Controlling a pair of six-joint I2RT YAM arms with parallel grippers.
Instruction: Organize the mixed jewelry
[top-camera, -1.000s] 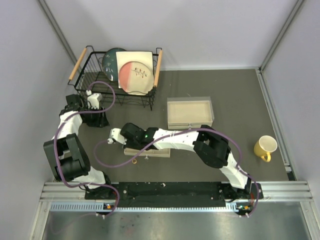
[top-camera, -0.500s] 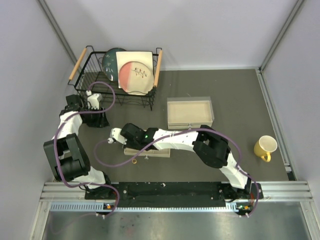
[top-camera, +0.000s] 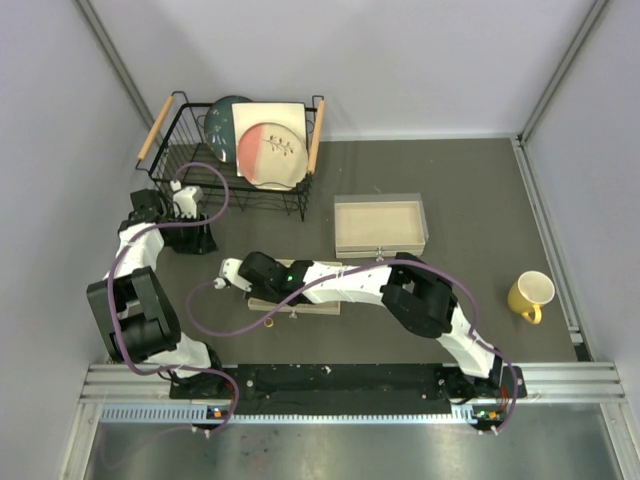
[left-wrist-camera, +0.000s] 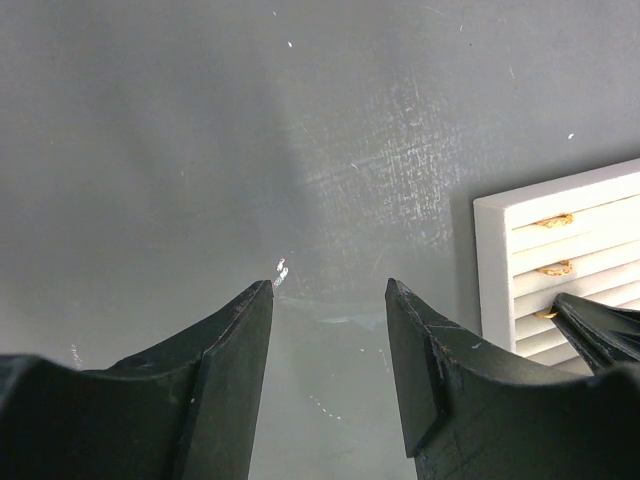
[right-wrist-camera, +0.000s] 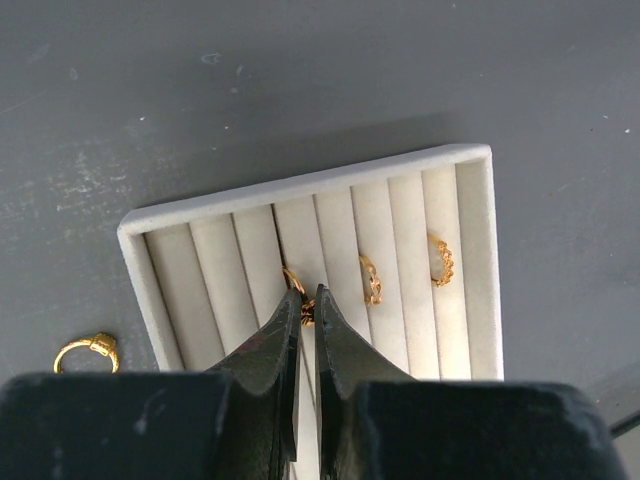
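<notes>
The right gripper (right-wrist-camera: 308, 296), seemingly pinching a gold ring (right-wrist-camera: 293, 279) at centre frame, could drag it from its slot in the ring tray (right-wrist-camera: 300, 186) if lifted unreleased.

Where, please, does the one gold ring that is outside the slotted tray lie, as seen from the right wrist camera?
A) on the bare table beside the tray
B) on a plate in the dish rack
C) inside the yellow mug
A: the loose gold ring lies on the dark table, just off the tray and apart from its rim.
</notes>
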